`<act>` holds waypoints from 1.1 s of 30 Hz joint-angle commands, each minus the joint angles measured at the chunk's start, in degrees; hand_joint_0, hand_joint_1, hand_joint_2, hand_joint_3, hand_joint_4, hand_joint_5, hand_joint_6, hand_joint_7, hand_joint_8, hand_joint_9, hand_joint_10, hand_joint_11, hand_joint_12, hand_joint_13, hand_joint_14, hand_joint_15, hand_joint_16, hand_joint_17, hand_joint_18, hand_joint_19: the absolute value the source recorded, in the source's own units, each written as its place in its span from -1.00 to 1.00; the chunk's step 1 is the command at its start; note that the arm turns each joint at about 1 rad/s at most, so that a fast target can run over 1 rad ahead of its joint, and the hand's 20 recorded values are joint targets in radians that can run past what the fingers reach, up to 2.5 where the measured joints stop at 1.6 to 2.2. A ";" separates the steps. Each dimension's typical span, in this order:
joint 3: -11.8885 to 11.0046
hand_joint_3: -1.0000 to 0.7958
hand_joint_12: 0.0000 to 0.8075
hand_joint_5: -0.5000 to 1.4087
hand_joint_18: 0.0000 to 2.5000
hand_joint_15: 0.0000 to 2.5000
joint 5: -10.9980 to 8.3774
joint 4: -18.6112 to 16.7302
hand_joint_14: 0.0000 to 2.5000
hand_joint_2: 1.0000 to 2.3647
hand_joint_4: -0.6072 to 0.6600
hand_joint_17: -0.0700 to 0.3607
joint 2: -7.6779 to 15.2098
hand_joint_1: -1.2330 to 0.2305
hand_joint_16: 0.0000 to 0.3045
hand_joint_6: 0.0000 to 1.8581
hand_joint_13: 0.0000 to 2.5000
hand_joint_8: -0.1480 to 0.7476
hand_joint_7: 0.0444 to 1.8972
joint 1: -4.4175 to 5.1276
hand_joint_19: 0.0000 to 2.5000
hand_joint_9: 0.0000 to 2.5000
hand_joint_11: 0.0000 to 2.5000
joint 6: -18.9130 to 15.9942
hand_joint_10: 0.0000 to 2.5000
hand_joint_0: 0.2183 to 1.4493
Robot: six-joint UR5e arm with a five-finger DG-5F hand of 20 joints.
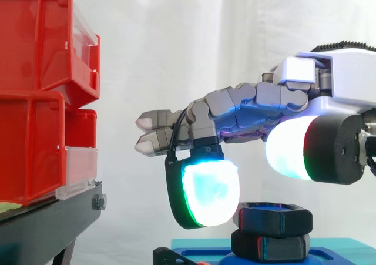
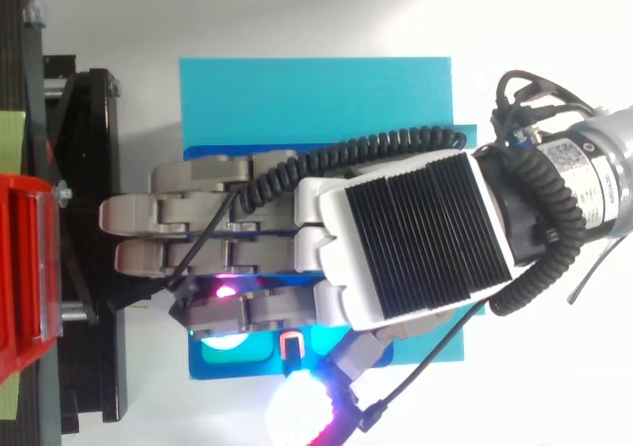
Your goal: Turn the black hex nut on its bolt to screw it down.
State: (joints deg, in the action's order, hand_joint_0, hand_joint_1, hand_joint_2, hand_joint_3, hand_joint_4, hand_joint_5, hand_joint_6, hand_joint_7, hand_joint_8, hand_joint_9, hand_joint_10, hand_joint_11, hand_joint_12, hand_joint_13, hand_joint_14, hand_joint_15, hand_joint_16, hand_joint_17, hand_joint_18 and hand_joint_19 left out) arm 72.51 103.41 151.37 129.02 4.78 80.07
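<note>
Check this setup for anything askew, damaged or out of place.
Nothing stands out. The black hex nut sits level over a second black hex piece on the blue base, with the hand above it. The red bins sit stacked on the black stand. No damage or spill shows.

Grey robot hand (image 1: 247, 109), two pads (image 1: 208, 191) glowing cyan-white; below it, a black hex nut (image 1: 275, 220) over a cyan board (image 2: 316, 95). Beyond its fingertips, red bins (image 1: 35, 94).

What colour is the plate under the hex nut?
Blue plate, best seen in the top view.
</note>
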 commanded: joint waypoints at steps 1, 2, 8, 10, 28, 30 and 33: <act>0.00 -0.44 -0.14 -0.59 -0.88 -1.00 0.21 0.07 -1.00 -1.00 0.39 -0.16 0.00 0.25 -0.68 -0.46 -0.94 -0.06 0.47 -0.21 -0.90 -0.76 -1.00 0.00 -1.00 -0.55; 0.00 -0.44 -0.14 -0.59 -0.88 -1.00 0.21 0.07 -1.00 -1.00 0.39 -0.16 0.00 0.25 -0.68 -0.46 -0.94 -0.06 0.48 -0.29 -0.90 -0.76 -1.00 0.00 -1.00 -0.55; 0.00 -0.44 -0.14 -0.59 -0.88 -1.00 0.91 0.07 -1.00 -1.00 0.38 -0.16 0.00 0.25 -0.68 -0.41 -0.94 -0.06 0.43 -0.65 -0.90 -0.75 -1.00 0.00 -1.00 -0.55; 0.00 -0.44 -0.14 -0.59 -0.88 -1.00 1.00 0.07 -1.00 -1.00 0.38 -0.16 0.00 0.25 -0.68 -0.41 -0.94 -0.06 0.43 -0.82 -0.90 -0.75 -1.00 0.00 -1.00 -0.55; 0.00 -0.44 -0.14 -0.59 -0.87 -1.00 1.27 0.16 -1.00 -1.00 0.38 -0.16 0.00 0.25 -0.68 -0.41 -0.94 -0.06 0.42 -0.65 -0.89 -0.75 -1.00 -0.09 -1.00 -0.55; 0.09 -0.44 -0.14 -0.60 -0.87 -1.00 1.09 0.16 -1.00 -1.00 0.38 -0.16 0.00 0.25 -0.68 -0.41 -0.94 -0.06 0.43 -0.65 -0.90 -0.75 -1.00 -0.09 -1.00 -0.55; 0.09 -0.44 -0.14 -0.60 -0.87 -1.00 1.18 0.16 -1.00 -1.00 0.39 -0.16 0.00 0.25 -0.68 -0.42 -0.94 -0.06 0.44 -0.56 -0.90 -0.75 -1.00 0.00 -1.00 -0.55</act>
State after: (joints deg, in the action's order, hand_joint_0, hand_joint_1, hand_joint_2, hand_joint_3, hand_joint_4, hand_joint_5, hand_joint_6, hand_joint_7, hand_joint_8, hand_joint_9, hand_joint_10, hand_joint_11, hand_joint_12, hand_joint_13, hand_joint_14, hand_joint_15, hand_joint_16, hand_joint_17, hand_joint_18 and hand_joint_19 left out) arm 72.54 104.57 151.52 129.02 4.16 80.03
